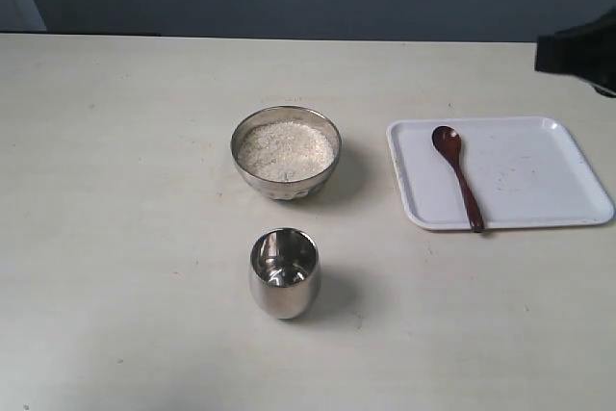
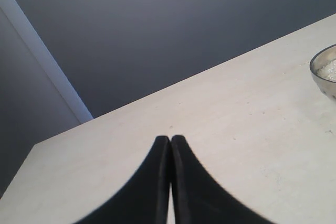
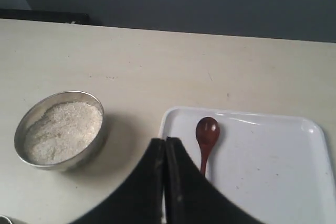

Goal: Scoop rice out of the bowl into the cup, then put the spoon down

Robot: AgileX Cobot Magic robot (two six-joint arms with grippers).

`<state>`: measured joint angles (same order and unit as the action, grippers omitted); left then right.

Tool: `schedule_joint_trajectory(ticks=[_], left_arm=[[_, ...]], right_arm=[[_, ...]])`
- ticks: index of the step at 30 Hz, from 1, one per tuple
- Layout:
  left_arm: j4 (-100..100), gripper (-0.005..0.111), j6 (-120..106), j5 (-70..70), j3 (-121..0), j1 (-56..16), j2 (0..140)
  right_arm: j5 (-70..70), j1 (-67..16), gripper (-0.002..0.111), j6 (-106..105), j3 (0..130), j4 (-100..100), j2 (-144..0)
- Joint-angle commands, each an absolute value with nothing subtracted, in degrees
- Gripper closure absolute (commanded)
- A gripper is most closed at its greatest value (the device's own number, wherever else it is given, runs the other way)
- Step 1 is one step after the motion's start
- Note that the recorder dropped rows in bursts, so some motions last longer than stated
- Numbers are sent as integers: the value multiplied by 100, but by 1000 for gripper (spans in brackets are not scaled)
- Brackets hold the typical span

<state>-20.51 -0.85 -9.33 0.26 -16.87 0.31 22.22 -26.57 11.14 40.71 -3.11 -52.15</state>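
Observation:
The steel bowl (image 1: 286, 153) holds a pale heap of rice (image 1: 286, 149) at mid-table; it also shows in the right wrist view as bowl (image 3: 59, 130) with rice (image 3: 64, 130). The steel cup (image 1: 284, 273) stands upright in front of it. The dark wooden spoon (image 1: 458, 175) lies on a white tray (image 1: 539, 175), head toward the back. My right gripper (image 3: 166, 141) is shut and empty, held high above the table, well away from the spoon (image 3: 206, 139). My left gripper (image 2: 170, 139) is shut and empty over bare table, far from the bowl (image 2: 324, 72).
A dark part of the right arm (image 1: 577, 50) shows at the exterior view's right edge. The pale table (image 1: 115, 190) stretches wide to the left. A dark wall stands behind the table's far edge.

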Motion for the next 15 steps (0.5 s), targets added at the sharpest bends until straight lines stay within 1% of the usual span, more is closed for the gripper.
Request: schedule_joint_trajectory(ticks=[1,6,15], left_arm=[[-2042,106,-45,-899,0,-1730,0],[-2042,106,-45,-899,0,-1730,0],[-2042,106,-45,-899,0,-1730,0]], right_arm=[[2418,-2678,109,1116,3566,-450,-4608],[3121,-2678,109,1116,3502,-440,-4419],[3109,-2678,109,1126,3502,-440,-4419]])
